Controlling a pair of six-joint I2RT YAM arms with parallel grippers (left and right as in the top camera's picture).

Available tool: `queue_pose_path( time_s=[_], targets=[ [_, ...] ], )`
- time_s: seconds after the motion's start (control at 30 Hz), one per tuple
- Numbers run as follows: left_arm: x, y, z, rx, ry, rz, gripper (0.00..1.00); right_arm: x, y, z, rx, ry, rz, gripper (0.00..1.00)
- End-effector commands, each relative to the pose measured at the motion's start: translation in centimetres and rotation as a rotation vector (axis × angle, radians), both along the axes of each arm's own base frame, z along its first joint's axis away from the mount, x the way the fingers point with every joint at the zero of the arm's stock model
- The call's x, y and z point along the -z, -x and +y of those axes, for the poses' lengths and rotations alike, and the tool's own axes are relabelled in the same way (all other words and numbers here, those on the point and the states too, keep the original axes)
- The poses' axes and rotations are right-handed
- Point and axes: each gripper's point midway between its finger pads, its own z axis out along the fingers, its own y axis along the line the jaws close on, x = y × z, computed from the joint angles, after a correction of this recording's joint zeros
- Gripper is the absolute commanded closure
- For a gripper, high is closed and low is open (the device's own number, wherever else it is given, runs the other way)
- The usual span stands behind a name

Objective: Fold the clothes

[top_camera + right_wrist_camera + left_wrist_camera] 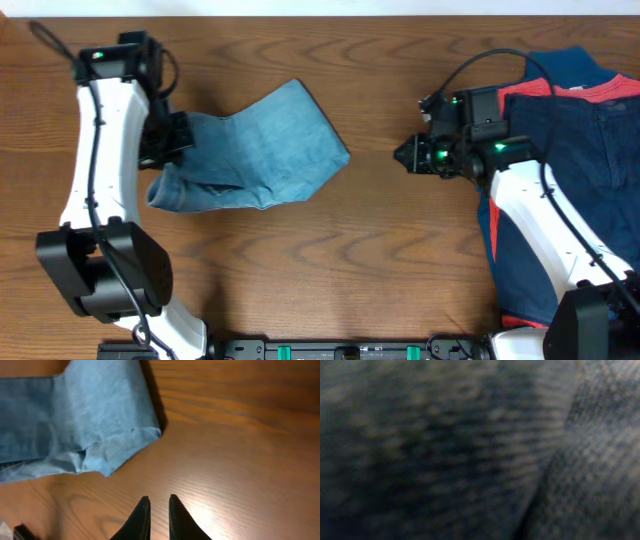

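The light-blue jeans (260, 150) lie in a folded bundle on the wooden table (380, 260), left of centre, with one corner pointing toward the right gripper (403, 155). That gripper is well apart from the denim. In its wrist view the two dark fingertips (142, 515) are nearly together with only a slim gap, nothing between them, and bare wood lies between them and the cloth's corner. The left gripper (178, 138) sits at the bundle's left end, closed. Blurred denim weave fills its wrist view, so whether cloth is pinched cannot be told. Dark navy garments (580, 140) and a red-orange shirt (610, 90) are piled at the far right.
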Motion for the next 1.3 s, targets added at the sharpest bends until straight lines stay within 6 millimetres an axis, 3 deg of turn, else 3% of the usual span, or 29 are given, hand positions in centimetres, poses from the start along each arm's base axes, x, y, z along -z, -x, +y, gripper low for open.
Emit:
queue_pose_path(
  time_s=[0.0, 0.13, 0.27, 0.47, 0.63, 0.73, 0.8, 0.9, 1.03, 1.27],
  targets=[
    [1.1, 1.6, 2.0, -0.062, -0.05, 0.047, 0.94, -1.4, -0.2, 2.6, -0.074, -0.032, -0.083, 0.9],
    [3.5, 1.9, 2.6, -0.083, -0.048, 0.058, 0.94, -2.4, -2.0, 5.5, -0.076, -0.049, -0.197, 0.92],
    [5.3, 2.3, 2.6, -0.086, -0.046, 0.067, 0.94, -1.5, -3.6, 9.4, -0.088, -0.105, -0.253, 0.95],
    [5.7, 2.4, 2.6, -0.086, -0.046, 0.07, 0.93, 4.3, -5.6, 13.8, -0.036, -0.224, -0.172, 0.99],
    [5.7, 2.4, 2.6, -0.085, -0.046, 0.069, 0.94, 9.7, -6.4, 15.1, 0.011, -0.251, -0.095, 0.99],
    [5.7, 2.4, 2.6, -0.085, -0.046, 0.069, 0.94, 13.2, -6.4, 14.4, 0.041, -0.204, -0.011, 0.99],
    [5.7, 2.4, 2.6, -0.085, -0.046, 0.069, 0.94, 15.4, -5.8, 12.4, 0.098, -0.108, 0.064, 0.99],
    [5.8, 2.1, 2.6, -0.084, -0.047, 0.057, 0.94, 16.8, -4.4, 10.3, 0.116, 0.016, 0.125, 0.99],
    [5.9, 1.1, 2.8, -0.067, -0.052, 0.019, 0.92, 16.4, -1.9, 7.2, 0.158, 0.202, 0.191, 0.99],
    [5.9, -0.2, 3.1, -0.03, -0.059, -0.034, 0.83, 11.2, 1.9, 2.6, 0.216, 0.448, 0.193, 0.99]
  ],
)
